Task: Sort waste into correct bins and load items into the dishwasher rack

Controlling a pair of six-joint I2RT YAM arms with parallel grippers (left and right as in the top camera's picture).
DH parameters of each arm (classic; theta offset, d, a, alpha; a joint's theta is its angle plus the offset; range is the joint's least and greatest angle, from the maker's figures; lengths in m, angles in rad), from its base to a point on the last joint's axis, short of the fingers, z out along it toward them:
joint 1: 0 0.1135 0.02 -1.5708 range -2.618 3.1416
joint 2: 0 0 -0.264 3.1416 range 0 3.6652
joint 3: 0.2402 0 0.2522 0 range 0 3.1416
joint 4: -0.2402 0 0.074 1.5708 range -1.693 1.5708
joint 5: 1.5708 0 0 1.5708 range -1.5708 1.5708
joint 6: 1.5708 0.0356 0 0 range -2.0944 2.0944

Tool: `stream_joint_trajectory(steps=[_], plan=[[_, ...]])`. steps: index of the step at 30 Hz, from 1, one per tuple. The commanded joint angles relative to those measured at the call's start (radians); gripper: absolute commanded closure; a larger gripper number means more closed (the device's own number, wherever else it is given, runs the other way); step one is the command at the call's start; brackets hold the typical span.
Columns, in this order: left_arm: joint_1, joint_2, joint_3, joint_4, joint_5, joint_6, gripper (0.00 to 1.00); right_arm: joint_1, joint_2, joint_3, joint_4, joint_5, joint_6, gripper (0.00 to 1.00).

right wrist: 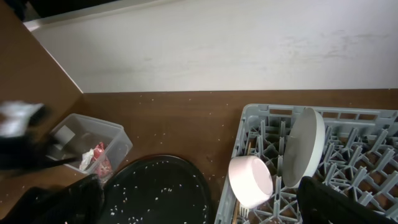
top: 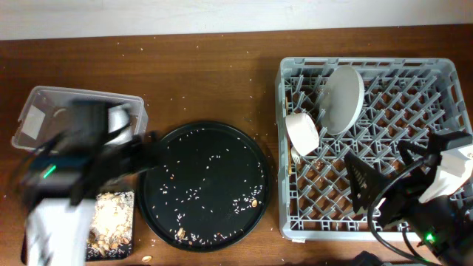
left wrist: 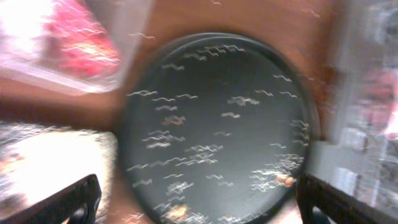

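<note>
The grey dishwasher rack (top: 443,81) holds an upright pale plate (top: 342,98), a pale cup on its side (top: 301,133) and a white fork (top: 295,157). The clear tub (top: 37,111) holds the red-and-silver wrapper (right wrist: 97,158). The shallow black tray (top: 131,222) holds brownish food scraps (top: 111,218). My left gripper (left wrist: 199,205) is open and empty over the round black tray (left wrist: 217,112), and the arm is motion-blurred. My right gripper (right wrist: 199,208) is open and empty above the rack's front. The blue cup and carrot stick are out of view.
The large round black tray (top: 203,185) lies between the bins and the rack, strewn with white crumbs and a few orange-brown bits (top: 255,201). Crumbs dot the wooden table (top: 207,74). A pale wall runs along the back edge.
</note>
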Motion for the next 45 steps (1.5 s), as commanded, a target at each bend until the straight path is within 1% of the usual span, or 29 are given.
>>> stream_joint_trajectory(steps=[1, 2, 4, 5, 9, 10, 11, 12, 14, 15, 16, 17, 20, 22, 24, 26, 30, 38, 39, 40, 41, 42, 43, 45], plan=[[0.117, -0.132, 0.025, -0.039, -0.187, 0.24, 0.01, -0.002, -0.002, 0.004, 0.003, 0.008, -0.01, 0.01], [0.12, -0.174, 0.025, -0.03, -0.184, 0.24, 0.01, -0.002, -0.002, 0.004, 0.003, 0.008, -0.01, 0.01], [0.12, -0.203, 0.025, -0.031, -0.179, 0.239, 0.01, -0.002, -0.002, 0.004, 0.003, 0.008, -0.01, 0.01], [0.12, -0.217, 0.025, 0.0, -0.155, 0.234, 0.01, -0.002, -0.002, 0.004, 0.003, 0.008, -0.01, 0.01], [0.12, -0.219, 0.025, -0.043, -0.155, 0.233, 0.01, -0.005, -0.002, -0.025, 0.003, 0.009, -0.01, 0.01], [0.12, -0.219, 0.025, -0.043, -0.155, 0.234, 0.01, -0.029, -0.006, -0.054, -0.003, 0.013, -0.014, 0.01], [0.12, -0.219, 0.025, -0.043, -0.155, 0.234, 0.01, -0.108, -0.035, -0.096, -0.043, 0.028, -0.026, 0.01], [0.12, -0.219, 0.025, -0.043, -0.155, 0.234, 0.01, -0.177, -0.069, -0.142, -0.006, 0.023, -0.026, 0.01], [0.12, -0.219, 0.025, -0.043, -0.155, 0.234, 0.01, -0.29, -0.163, -0.279, 0.136, 0.005, -0.026, 0.01], [0.12, -0.219, 0.025, -0.043, -0.155, 0.234, 0.01, -0.366, -0.267, -0.454, 0.305, 0.004, -0.025, 0.01], [0.12, -0.219, 0.025, -0.043, -0.155, 0.234, 0.01, -0.402, -0.345, -0.576, 0.402, -0.007, -0.025, 0.01], [0.12, -0.219, 0.025, -0.043, -0.155, 0.234, 0.01, -0.438, -0.458, -0.737, 0.469, -0.006, -0.026, 0.01], [0.12, -0.219, 0.025, -0.043, -0.155, 0.234, 0.01, -0.488, -0.666, -1.067, 0.622, -0.003, -0.025, 0.01], [0.12, -0.219, 0.025, -0.043, -0.155, 0.234, 0.01, -0.495, -0.75, -1.255, 0.756, -0.003, -0.025, 0.01], [0.12, -0.22, 0.025, -0.043, -0.155, 0.234, 0.01, -0.495, -0.76, -1.428, 1.004, -0.003, -0.025, 0.01], [0.12, -0.219, 0.025, -0.043, -0.155, 0.234, 0.01, -0.495, -0.76, -1.549, 1.213, 0.0, -0.025, 0.01], [0.12, -0.219, 0.025, -0.043, -0.155, 0.234, 0.01, -0.494, -0.759, -1.551, 1.072, 0.001, -0.026, 0.02], [0.12, -0.219, 0.025, -0.043, -0.155, 0.234, 0.01, -0.494, -0.755, -1.551, 1.073, 0.001, -0.026, 0.01], [0.088, -0.232, 0.021, -0.043, -0.154, 0.234, 0.01, -0.494, -0.755, -1.551, 1.073, 0.001, -0.026, 0.01], [0.041, -0.261, 0.016, -0.026, -0.213, 0.303, 0.01, -0.494, -0.755, -1.551, 1.073, 0.001, -0.026, 0.01], [0.0, -0.288, 0.01, -0.001, -0.249, 0.312, 0.01, -0.494, -0.755, -1.551, 1.073, 0.001, -0.026, 0.01], [-0.079, -0.356, -0.037, 0.087, -0.285, 0.314, 0.01, -0.494, -0.755, -1.551, 1.073, 0.001, -0.026, 0.01], [-0.125, -0.431, -0.128, 0.221, -0.284, 0.338, 0.01, -0.494, -0.755, -1.551, 1.073, 0.001, -0.026, 0.01], [-0.151, -0.577, -0.348, 0.467, -0.253, 0.34, 0.01, -0.494, -0.755, -1.551, 1.073, 0.001, -0.026, 0.01]])
